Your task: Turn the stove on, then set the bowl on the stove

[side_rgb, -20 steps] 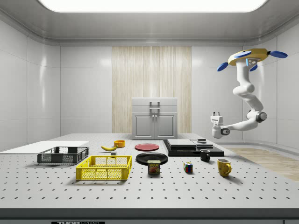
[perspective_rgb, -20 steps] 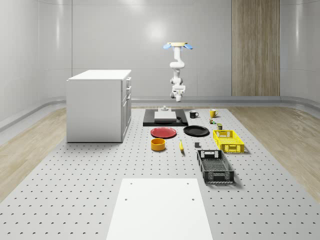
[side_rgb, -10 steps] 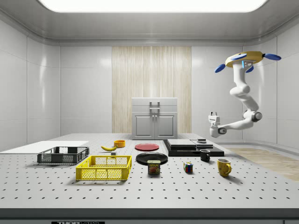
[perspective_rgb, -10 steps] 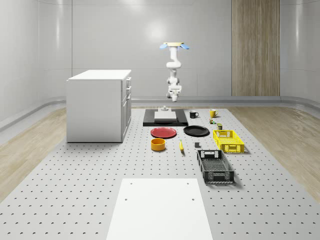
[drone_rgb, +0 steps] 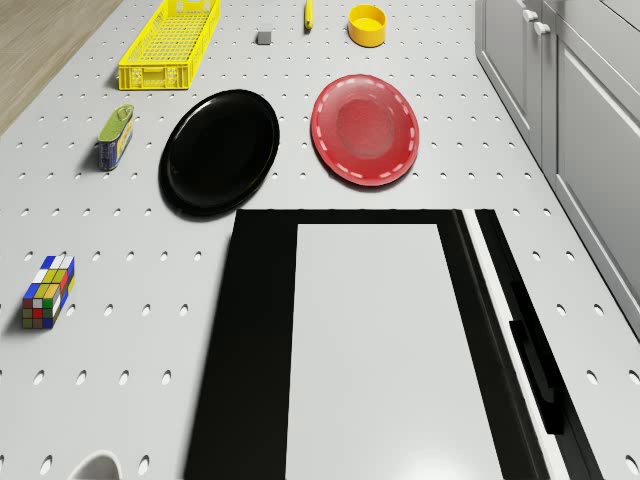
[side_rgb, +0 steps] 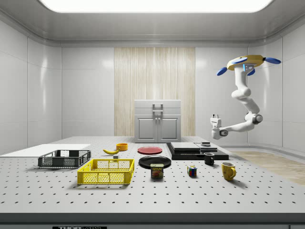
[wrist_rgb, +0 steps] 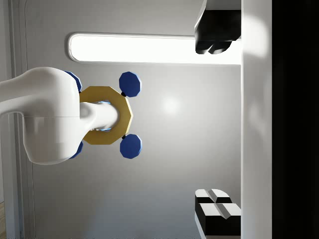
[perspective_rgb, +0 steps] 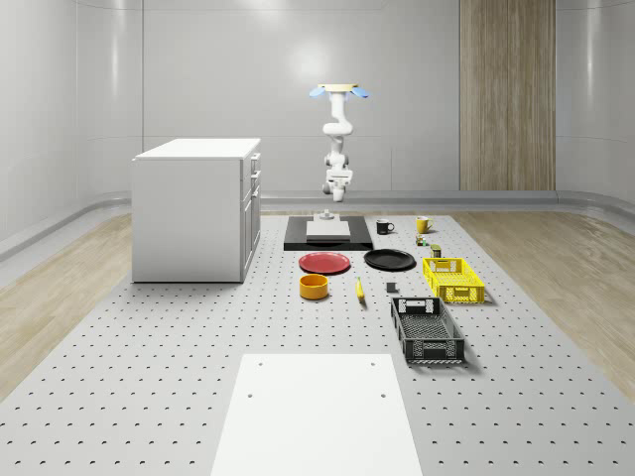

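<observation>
The stove [perspective_rgb: 327,233] is a black slab with a pale plate, at the table's far end; it also lies under the drone camera [drone_rgb: 370,340]. A small knob-like part [side_rgb: 206,143] stands on it. The yellow bowl [perspective_rgb: 315,287] sits on the table nearer the front, beyond the red plate [drone_rgb: 365,130] in the drone view [drone_rgb: 367,25]. The drone [side_rgb: 248,62] hovers high behind the stove's far end. My gripper [side_rgb: 216,116] points upward, well above the stove. In the wrist view it faces the ceiling and the drone [wrist_rgb: 107,115], and the gripper [wrist_rgb: 215,124] is open and empty.
A white cabinet [perspective_rgb: 198,208] stands on the whole-scene view's left. A black plate [drone_rgb: 220,150], a can [drone_rgb: 115,137], a Rubik's cube [drone_rgb: 48,292], a yellow crate [perspective_rgb: 453,279], a black crate [perspective_rgb: 427,330], a banana [perspective_rgb: 360,290] and two mugs [side_rgb: 228,171] lie around the stove.
Drone and arm have shifted toward the whole-scene view's left and the side view's left, bringing the gripper over the stove's far end. Objects on the table have not moved.
</observation>
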You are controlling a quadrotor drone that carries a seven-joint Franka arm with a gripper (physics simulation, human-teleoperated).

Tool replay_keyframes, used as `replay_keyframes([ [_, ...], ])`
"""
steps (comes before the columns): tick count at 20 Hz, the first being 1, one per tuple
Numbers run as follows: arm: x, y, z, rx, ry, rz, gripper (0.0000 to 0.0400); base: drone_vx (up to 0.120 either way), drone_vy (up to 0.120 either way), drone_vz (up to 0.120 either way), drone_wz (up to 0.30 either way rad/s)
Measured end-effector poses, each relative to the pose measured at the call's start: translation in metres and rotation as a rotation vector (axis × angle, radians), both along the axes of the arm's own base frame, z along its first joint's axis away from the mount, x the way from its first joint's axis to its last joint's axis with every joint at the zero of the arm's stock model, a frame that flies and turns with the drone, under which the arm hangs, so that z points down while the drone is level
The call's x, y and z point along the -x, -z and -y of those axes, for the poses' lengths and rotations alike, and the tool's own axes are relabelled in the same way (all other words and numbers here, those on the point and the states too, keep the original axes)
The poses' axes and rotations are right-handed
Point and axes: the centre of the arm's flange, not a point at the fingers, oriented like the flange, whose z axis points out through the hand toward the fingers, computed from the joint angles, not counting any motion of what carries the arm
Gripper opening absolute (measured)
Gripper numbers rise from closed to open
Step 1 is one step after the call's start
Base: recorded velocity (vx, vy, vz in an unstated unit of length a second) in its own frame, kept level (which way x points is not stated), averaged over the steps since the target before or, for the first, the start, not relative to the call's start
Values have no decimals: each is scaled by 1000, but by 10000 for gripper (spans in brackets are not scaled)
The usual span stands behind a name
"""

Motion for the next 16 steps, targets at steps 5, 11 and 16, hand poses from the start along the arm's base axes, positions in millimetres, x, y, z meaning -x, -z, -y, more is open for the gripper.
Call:
replay_keyframes([
  [5,0,1,-6,63,2,4,400,0,-120,0,0],
  [11,1,4,-25,254,7,8,400,0,-120,-20,0],
  [16,0,23,-58,634,17,10,400,0,-120,-56,0],
])
